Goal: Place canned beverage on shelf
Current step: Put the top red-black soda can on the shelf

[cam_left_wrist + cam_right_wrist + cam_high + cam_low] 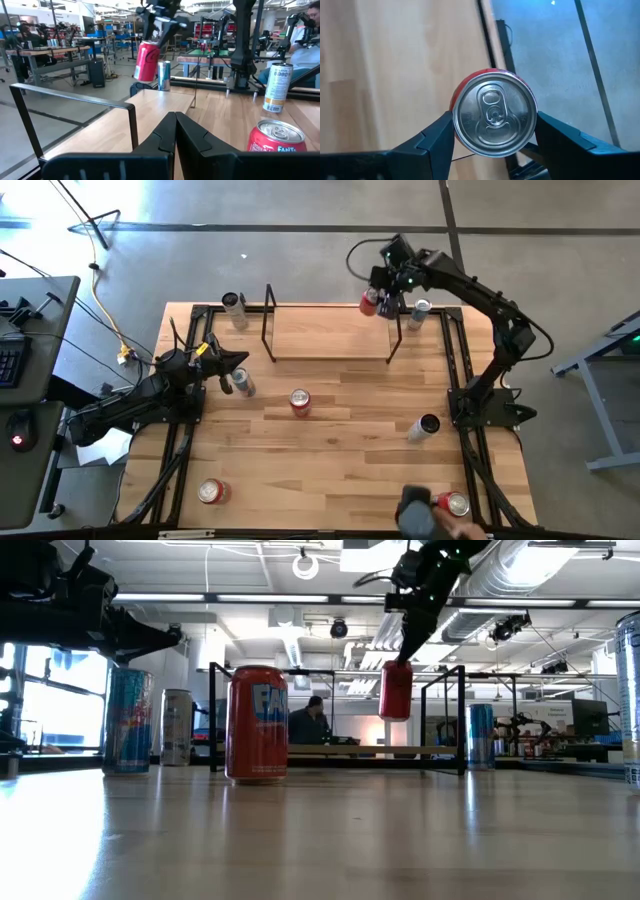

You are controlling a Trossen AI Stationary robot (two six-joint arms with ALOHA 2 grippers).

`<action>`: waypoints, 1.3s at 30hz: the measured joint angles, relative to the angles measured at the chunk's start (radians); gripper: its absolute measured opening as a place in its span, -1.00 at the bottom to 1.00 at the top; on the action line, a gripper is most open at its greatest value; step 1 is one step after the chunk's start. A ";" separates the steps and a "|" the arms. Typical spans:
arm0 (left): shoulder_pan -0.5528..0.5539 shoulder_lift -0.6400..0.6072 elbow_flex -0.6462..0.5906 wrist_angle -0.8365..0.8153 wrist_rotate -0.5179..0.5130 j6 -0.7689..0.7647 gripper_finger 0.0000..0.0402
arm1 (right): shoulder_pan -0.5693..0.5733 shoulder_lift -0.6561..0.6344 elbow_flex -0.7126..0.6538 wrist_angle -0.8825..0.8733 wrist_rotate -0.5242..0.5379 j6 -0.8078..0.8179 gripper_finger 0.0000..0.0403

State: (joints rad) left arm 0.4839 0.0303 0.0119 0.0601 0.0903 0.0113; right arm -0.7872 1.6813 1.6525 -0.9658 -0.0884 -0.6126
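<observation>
A red canned beverage (370,302) hangs in the air over the far right end of the shelf (330,335), a light-wood plank with black rod frames at both ends. My right gripper (380,292) is shut on it. In the low view the can (396,690) is well above the plank (340,750). My left gripper (240,362) waits shut and level near the table's left side, just left of the shelf, holding nothing. My right gripper pinches the can's upper side wall (457,117), just under the top rim, between its two fingers (437,137), one on each opposite side. The fingers slant down from above. The can hangs below them, lifted clear of the shelf and slightly tilted (147,61).
Other cans stand around: a silver one (234,305) far left, one (243,383) by my left gripper, a red one (300,401) mid-table, one (424,427) on the right, a blue-silver one (420,312) beyond the shelf's right frame, a red one (212,491) near left. A person's hand (415,515) holds a red can (455,504) at the near edge.
</observation>
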 joint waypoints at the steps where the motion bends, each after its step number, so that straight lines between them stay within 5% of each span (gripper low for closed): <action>1: 0.000 0.000 0.000 0.005 -0.001 0.000 -1.00 | -0.019 0.012 0.001 0.008 -0.002 -0.012 0.14; 10: 0.000 0.022 0.000 0.020 -0.022 0.036 -1.00 | -0.094 0.141 0.004 0.038 -0.083 -0.030 0.14; 33: 0.000 0.029 0.000 0.020 -0.027 0.026 -1.00 | -0.077 0.178 0.070 -0.075 -0.117 0.030 0.14; 39: 0.000 0.029 0.000 0.020 -0.026 0.023 -1.00 | -0.065 0.191 0.072 -0.039 -0.110 0.055 0.31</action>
State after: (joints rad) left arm 0.4839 0.0589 0.0119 0.0801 0.0639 0.0344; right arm -0.8519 1.8721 1.7241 -1.0046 -0.1986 -0.5571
